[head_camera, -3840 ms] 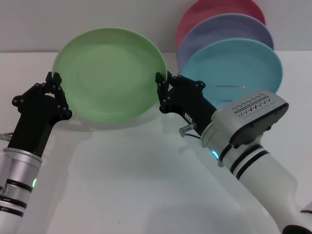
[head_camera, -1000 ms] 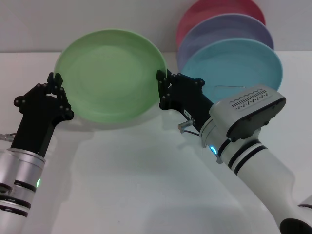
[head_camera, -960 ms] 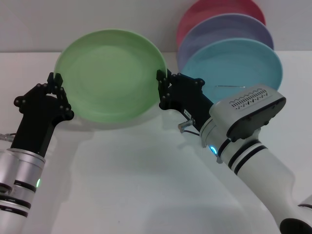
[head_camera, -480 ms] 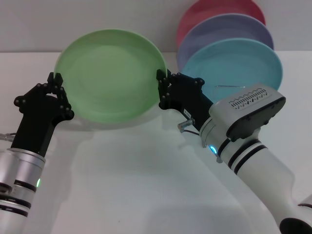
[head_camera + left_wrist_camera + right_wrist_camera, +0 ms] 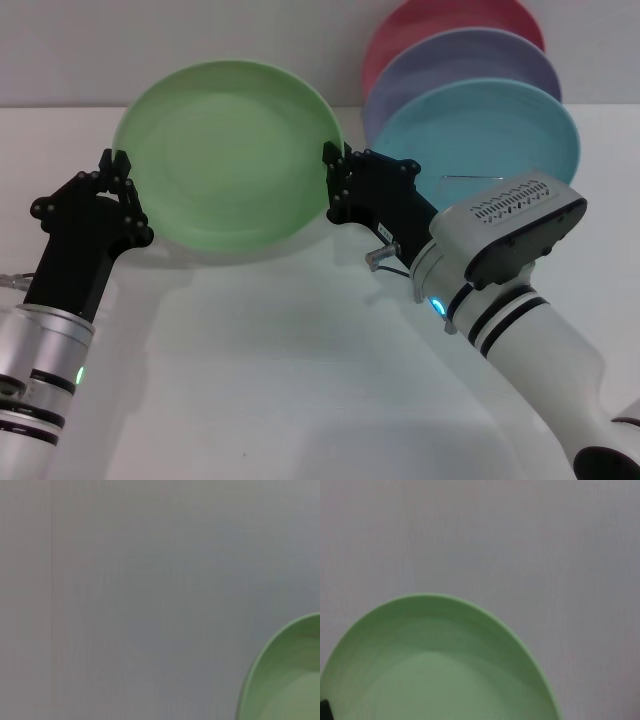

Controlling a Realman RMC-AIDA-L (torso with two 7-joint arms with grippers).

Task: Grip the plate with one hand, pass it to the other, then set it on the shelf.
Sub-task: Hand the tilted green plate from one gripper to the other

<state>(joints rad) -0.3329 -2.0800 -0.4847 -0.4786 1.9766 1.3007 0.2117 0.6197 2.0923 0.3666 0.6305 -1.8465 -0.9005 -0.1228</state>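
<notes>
The light-green plate (image 5: pixel 232 157) hangs tilted above the white table, its face toward me. My left gripper (image 5: pixel 120 190), on the slim black-and-silver arm, is shut on the plate's left rim. My right gripper (image 5: pixel 335 183), on the bulky white arm, is shut on the right rim. A slice of the plate (image 5: pixel 290 680) shows in the left wrist view, and most of the plate (image 5: pixel 435 670) shows in the right wrist view, both against a plain grey wall. The shelf's thin wire (image 5: pixel 472 181) shows at the back right, in front of the blue plate.
Three plates stand upright in the rack at the back right: sky-blue (image 5: pixel 480 140) in front, lavender (image 5: pixel 460 55) behind it, red (image 5: pixel 450 15) at the back. The white table (image 5: pixel 270 360) stretches in front of the arms.
Since the earliest frame the plate and both grippers have barely moved. Over the last second nothing visibly moves.
</notes>
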